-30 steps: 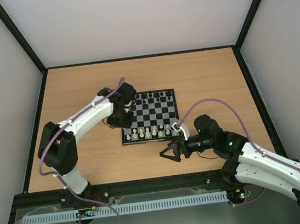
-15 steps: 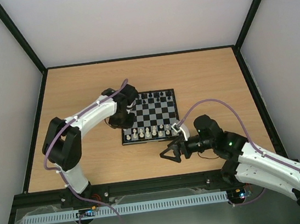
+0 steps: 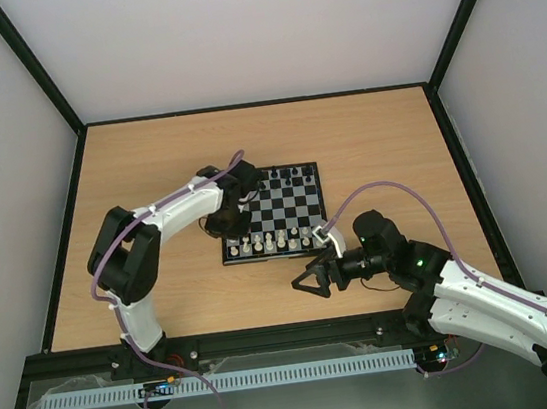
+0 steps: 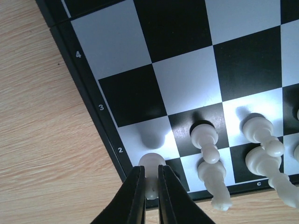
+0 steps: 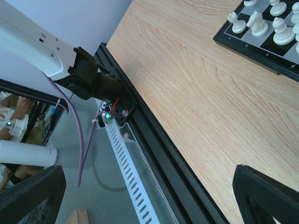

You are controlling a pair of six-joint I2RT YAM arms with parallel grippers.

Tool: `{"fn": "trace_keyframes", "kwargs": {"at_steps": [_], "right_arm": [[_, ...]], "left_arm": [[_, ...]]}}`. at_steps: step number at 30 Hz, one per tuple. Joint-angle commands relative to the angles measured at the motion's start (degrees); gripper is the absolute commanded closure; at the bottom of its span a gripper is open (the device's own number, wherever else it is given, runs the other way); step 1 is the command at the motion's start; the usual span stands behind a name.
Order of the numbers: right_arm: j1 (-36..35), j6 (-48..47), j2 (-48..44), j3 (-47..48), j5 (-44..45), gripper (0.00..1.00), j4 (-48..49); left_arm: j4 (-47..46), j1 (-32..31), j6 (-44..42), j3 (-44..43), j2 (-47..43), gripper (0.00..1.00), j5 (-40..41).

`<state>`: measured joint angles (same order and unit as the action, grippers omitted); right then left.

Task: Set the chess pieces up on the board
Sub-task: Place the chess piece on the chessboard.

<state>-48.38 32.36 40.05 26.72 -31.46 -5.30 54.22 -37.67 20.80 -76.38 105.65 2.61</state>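
One pawn [image 4: 152, 161] hangs pinched in the left hand [image 4: 150, 175] over the board [image 4: 187, 70]; right hand [image 5: 149, 193] gapes.

The overhead camera looks down from high at the near side over the whole table [image 3: 148, 171] and board [image 3: 288, 198], the left wrist camera hangs very close above the board's near-left corner, and the right wrist camera, farther off, faces across the table's near edge, sharing that corner's white pieces [image 4: 204, 136].
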Motion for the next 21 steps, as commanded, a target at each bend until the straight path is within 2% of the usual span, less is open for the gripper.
{"fn": "trace_keyframes", "kwargs": {"at_steps": [1, 21], "right_arm": [[0.19, -0.46, -0.77, -0.43, -1.24, 0.01, -0.45], [0.22, -0.59, -0.68, -0.44, -1.91, 0.01, -0.22]], "left_arm": [[0.02, -0.64, -0.27, 0.01, 1.44, 0.98, 0.34], [-0.04, -0.78, -0.76, -1.30, 3.60, 0.97, 1.17]]}}
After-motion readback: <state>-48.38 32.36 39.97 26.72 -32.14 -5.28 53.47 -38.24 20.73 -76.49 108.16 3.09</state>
